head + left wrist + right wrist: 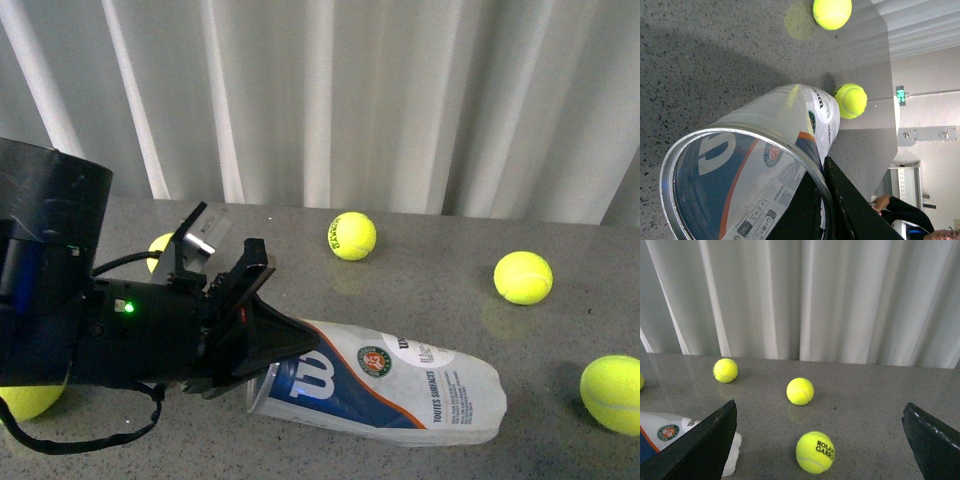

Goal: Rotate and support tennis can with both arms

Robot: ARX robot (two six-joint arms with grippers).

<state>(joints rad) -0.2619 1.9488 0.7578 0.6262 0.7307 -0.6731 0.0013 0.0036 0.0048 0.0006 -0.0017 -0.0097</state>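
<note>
As tennis can (400, 385) lies flat, left gripper (282, 335) at rim

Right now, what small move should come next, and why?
Probably bring the right pincer toward the far end of the tennis can: it hangs open, apart from the can, while the left pincer sits at the metallic rim.

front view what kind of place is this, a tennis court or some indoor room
Probably an indoor lab or office room, not a court: a grey speckled table backed by white curtains, and the left wrist view shows a green exit sign on a wall and a person.
</note>
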